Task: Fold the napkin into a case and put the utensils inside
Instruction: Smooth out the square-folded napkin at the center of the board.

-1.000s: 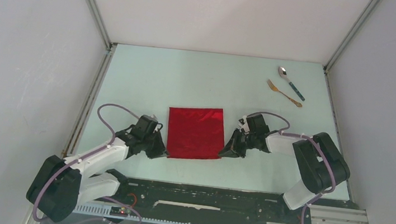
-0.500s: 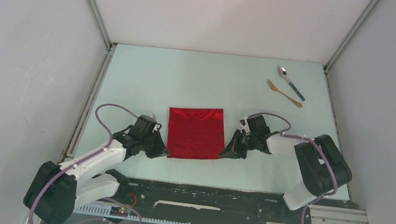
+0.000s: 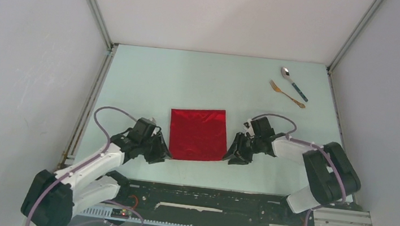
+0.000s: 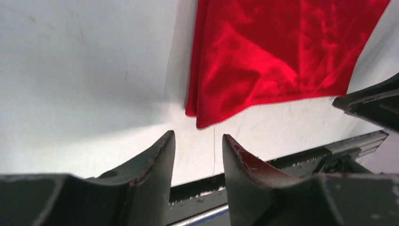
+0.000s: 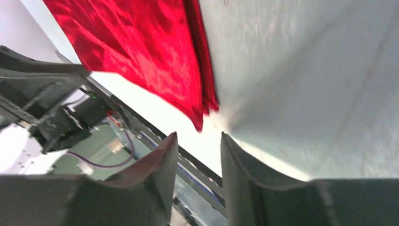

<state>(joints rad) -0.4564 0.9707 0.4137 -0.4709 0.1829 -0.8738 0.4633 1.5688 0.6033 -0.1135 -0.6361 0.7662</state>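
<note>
The red napkin (image 3: 197,134) lies flat in the middle of the table as a folded rectangle with layered edges. My left gripper (image 3: 162,157) is open just off its near-left corner (image 4: 200,122), nothing between its fingers. My right gripper (image 3: 227,157) is open just off the near-right corner (image 5: 200,123), also holding nothing. Far back on the right lie the utensils: a silver spoon with a teal handle (image 3: 294,82) and a gold fork (image 3: 286,94) side by side.
The black rail of the arm mount (image 3: 216,197) runs along the near table edge just behind both grippers. Metal frame posts (image 3: 93,4) and grey walls close in the table on three sides.
Both grippers have opened and let go of the napkin's near corners, pulling back slightly toward the near edge. The napkin stays flat where it was.
</note>
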